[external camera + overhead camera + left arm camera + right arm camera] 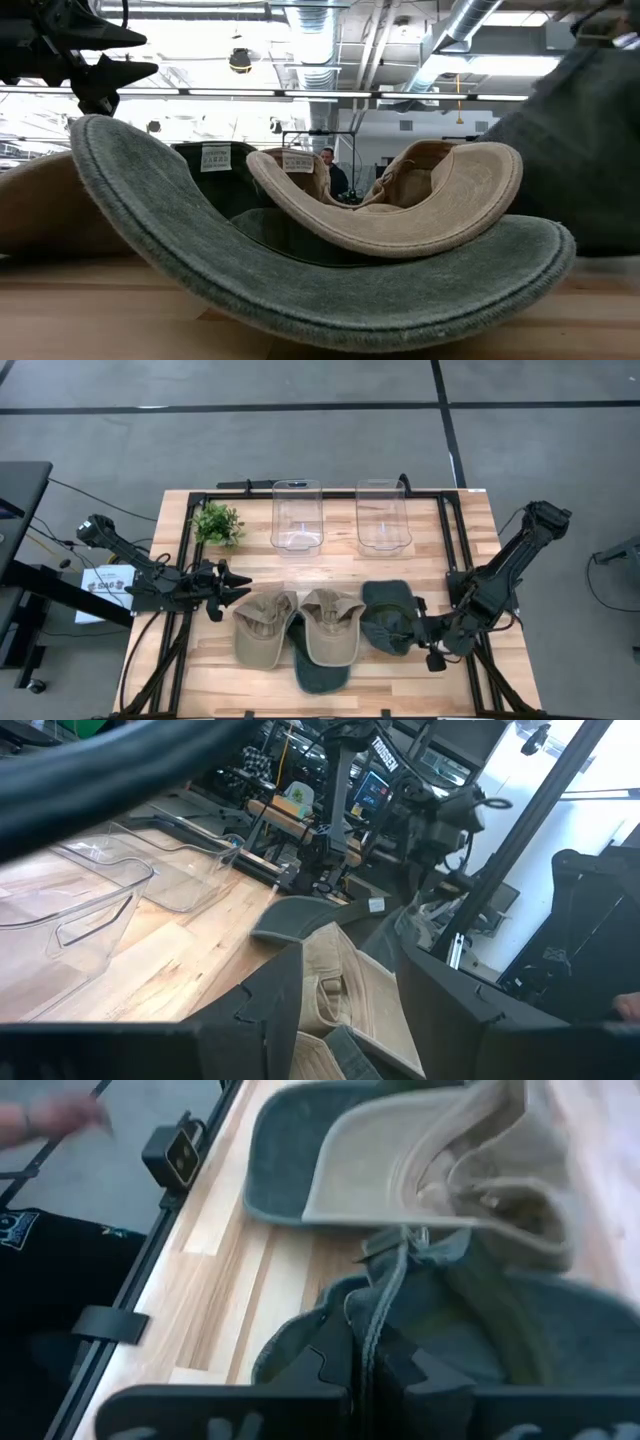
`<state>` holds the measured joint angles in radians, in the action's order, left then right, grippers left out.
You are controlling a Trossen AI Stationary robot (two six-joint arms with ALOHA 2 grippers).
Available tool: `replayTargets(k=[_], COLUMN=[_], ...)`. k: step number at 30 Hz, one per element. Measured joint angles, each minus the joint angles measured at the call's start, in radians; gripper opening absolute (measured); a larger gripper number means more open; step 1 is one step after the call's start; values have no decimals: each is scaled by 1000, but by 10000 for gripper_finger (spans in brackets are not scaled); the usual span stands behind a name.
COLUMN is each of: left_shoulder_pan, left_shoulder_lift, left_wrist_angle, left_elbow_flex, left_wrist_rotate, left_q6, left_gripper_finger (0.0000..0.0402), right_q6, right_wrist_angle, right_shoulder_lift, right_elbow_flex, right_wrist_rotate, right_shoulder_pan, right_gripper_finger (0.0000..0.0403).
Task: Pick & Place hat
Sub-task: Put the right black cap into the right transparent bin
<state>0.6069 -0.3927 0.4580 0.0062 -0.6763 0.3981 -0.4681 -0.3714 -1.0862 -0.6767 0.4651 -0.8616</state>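
Four hats lie near the table's front edge. Two are tan caps (265,628) (330,625), and a dark green cap (320,672) lies partly under them, brim forward (300,280). My right gripper (428,628) is shut on a second dark green hat (388,615) at the right end of the row. My left gripper (235,592) stands open and level just left of the left tan cap, touching nothing. In the left wrist view that tan cap (340,985) shows between its fingers, farther off. My right gripper pinches a bunched ridge of the dark green hat's cloth (385,1285) on the hat's right side, between its two fingers. The fingers slant down from the table's right. The cloth is gathered up toward the fingers. Whether the hat is clear of the table, I cannot tell.
Two clear plastic bins (297,515) (383,515) stand side by side at the table's far edge. A small green plant (218,523) sits at the far left. Black frame rails (450,540) run along the table's sides. Bare wood lies between the bins and the hats.
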Motion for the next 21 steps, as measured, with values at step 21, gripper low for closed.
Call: replayTargets(k=[21], left_shoulder_pan=[-19], left_shoulder_lift=[-1], left_wrist_angle=[45], left_elbow_flex=[0], left_wrist_rotate=[-38], left_q6=[-81], left_gripper_finger=[158], right_q6=[212], right_wrist_angle=[-176], right_shoulder_lift=[42], right_elbow_flex=[-312], right_wrist_rotate=[41], right_shoulder_pan=[169], right_gripper_finger=[0])
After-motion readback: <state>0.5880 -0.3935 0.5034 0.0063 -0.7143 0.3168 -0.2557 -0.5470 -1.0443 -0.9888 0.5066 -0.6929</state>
